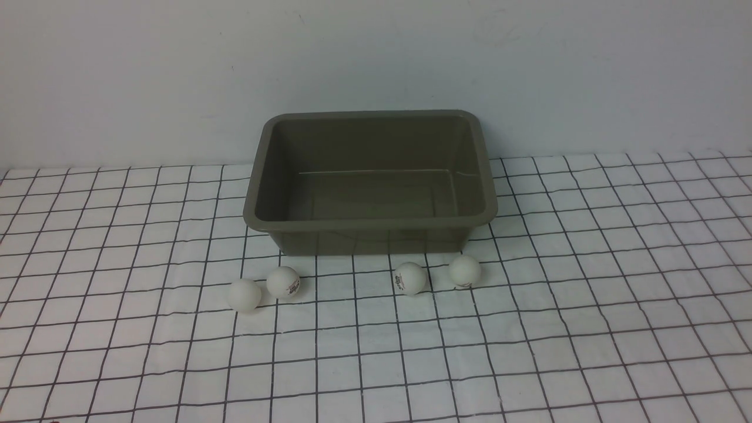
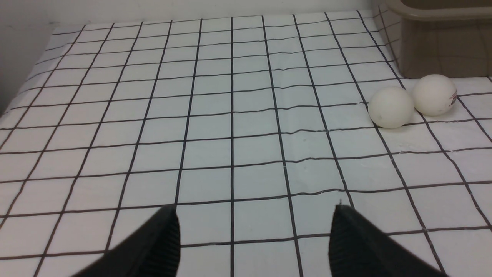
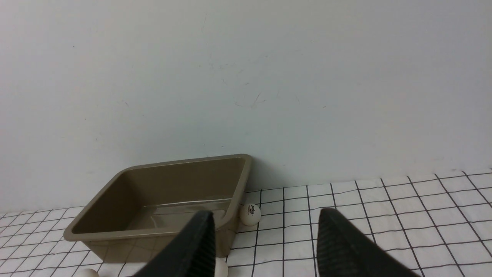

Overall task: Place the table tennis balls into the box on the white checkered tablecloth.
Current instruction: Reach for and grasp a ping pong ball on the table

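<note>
Left wrist view: the left gripper (image 2: 255,215) has its fingers spread wide with nothing between them, over the white checkered tablecloth (image 2: 232,154); the right gripper (image 3: 266,215) also stands parted and holds nothing. Out past the left fingers, two balls sit close together: a plain ball (image 1: 244,295) and, just beside it, a ball with a dark logo (image 1: 283,282), both near the front left corner of the box (image 1: 370,226). Further right, in front of the box's near wall, lie another logo ball (image 1: 410,278) and the right-hand ball (image 1: 465,271), side by side with a small gap. The right wrist view also shows a ball by the end wall (image 3: 250,214), one I cannot make out in the front view, so it is probably a fifth, screened by the rim. The box is upright against the wall (image 1: 376,53), and no ball shows inside it. I judge the task is at its start, with a first pick to come: lower the open left fingers around the plain ball without nudging its neighbour, close gently, then lift above the rim before letting go.
</note>
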